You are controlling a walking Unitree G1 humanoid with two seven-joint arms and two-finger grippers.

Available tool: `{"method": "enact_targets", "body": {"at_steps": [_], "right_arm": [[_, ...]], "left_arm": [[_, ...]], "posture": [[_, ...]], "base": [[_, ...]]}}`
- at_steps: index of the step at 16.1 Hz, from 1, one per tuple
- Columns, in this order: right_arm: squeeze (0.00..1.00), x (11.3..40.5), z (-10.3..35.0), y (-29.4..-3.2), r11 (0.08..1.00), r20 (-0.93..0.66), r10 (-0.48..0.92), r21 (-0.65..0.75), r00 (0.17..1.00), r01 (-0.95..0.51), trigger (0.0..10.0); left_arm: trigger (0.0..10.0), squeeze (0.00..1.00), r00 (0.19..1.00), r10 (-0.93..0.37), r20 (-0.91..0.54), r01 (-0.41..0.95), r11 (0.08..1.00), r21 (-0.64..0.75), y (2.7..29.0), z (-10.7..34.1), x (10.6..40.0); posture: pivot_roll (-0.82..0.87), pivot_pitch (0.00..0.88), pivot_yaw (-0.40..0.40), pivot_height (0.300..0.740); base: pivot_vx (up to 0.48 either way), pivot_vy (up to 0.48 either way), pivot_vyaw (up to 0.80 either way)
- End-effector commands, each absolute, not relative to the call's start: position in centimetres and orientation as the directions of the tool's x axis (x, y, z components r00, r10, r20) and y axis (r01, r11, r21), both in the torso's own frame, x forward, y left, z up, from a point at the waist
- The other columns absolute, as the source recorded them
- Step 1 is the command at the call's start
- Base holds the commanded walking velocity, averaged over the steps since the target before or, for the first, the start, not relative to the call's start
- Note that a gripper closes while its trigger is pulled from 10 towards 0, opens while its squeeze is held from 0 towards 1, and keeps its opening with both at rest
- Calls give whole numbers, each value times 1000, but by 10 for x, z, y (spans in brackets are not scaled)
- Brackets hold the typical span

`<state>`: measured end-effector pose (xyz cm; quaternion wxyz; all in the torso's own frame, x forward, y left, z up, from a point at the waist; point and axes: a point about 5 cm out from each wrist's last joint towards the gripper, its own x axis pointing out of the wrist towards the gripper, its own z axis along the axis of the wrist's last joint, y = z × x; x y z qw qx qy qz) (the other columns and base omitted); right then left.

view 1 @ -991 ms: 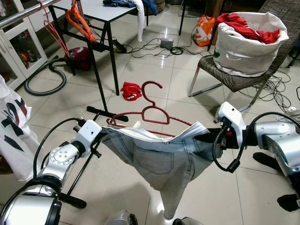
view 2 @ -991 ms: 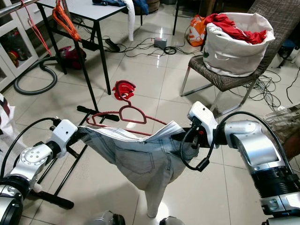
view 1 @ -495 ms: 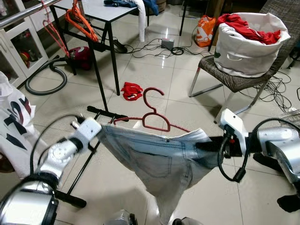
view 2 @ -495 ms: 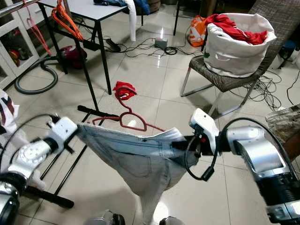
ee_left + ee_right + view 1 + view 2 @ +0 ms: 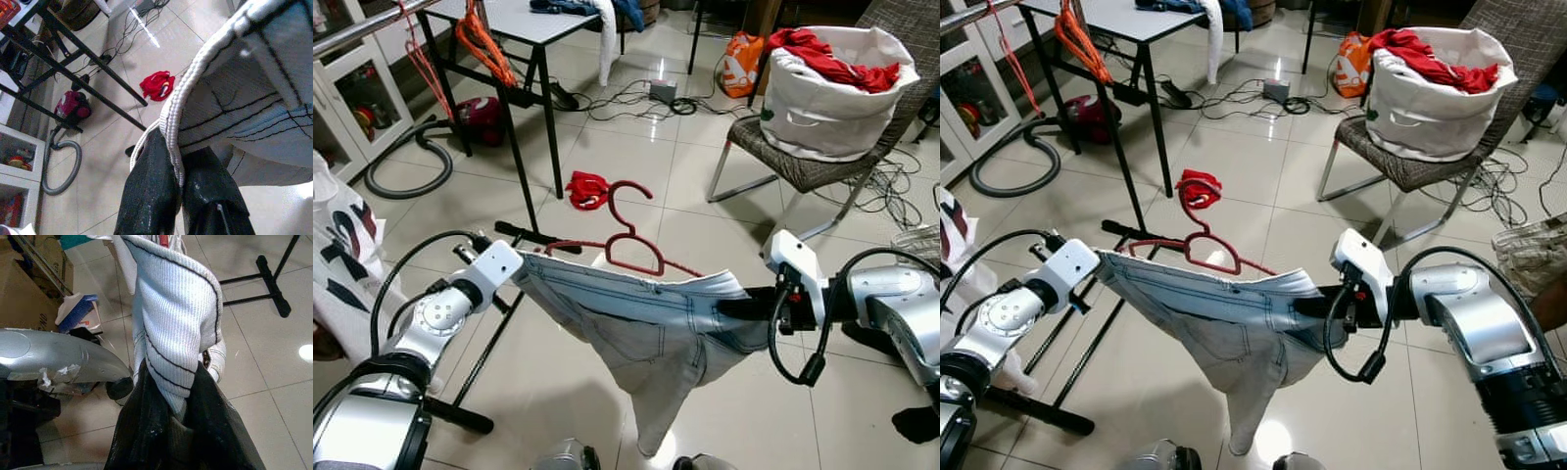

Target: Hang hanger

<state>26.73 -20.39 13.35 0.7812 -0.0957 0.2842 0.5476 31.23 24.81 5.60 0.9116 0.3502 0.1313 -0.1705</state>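
Evidently left gripper (image 5: 514, 266) and right gripper (image 5: 744, 309) jaws clamp the jeans (image 5: 646, 323) waistband, stretching it taut so the red hanger (image 5: 626, 235) stays seated.

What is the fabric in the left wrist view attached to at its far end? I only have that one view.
Observer: The jeans stretch across to the right gripper, which pinches the other end of the waistband.
Operator: Is the hanger in them?
Observer: A dark red hanger sits at the waistband, hook pointing up.
Operator: Anything nearby to the right?
Observer: A chair holds a white laundry bag with red clothes.
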Motion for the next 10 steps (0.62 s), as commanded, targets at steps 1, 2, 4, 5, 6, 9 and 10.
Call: {"method": "enact_targets", "body": {"at_steps": [1, 2, 4, 5, 6, 9, 10], "right_arm": [[0, 264, 136, -209, 375, -562, 796, 167, 225, -912, 10000], [0, 264, 134, -208, 375, -569, 792, 165, 222, -912, 10000], [0, 272, 123, -212, 421, -627, 722, 64, 292, -905, 10000], [0, 272, 122, -210, 426, -619, 729, 77, 292, -901, 10000], [0, 272, 119, -206, 425, -619, 731, 82, 288, -901, 10000], [0, 274, 104, -198, 444, -631, 714, 74, 303, -893, 10000], [0, 275, 101, -196, 446, -630, 715, 76, 304, -892, 10000]], "left_arm": [[0, 0, 937, -150, -314, 326, 697, 639, 263, 71, 320], [0, 0, 940, -150, -308, 323, 688, 650, 262, 72, 321], [0, 0, 940, -199, -276, 335, 685, 647, 254, 77, 324], [0, 0, 933, -228, -280, 359, 661, 658, 251, 78, 325], [0, 0, 898, -313, -309, 438, 582, 685, 239, 75, 323], [0, 0, 838, -412, -357, 528, 450, 720, 222, 71, 321], [0, 0, 834, -422, -356, 532, 445, 720, 220, 71, 321]], "posture": [[-65, 0, 13, 740], [-66, 0, 15, 740], [-70, 0, 18, 740], [-70, 0, 18, 740], [-65, 2, 19, 740], [-62, 4, 22, 740], [-62, 4, 22, 740]], "base": [[0, 0, 0], [0, 0, 0], [0, 0, 0], [0, 0, 0], [0, 0, 0], [0, 0, 0], [0, 0, 0]]}}
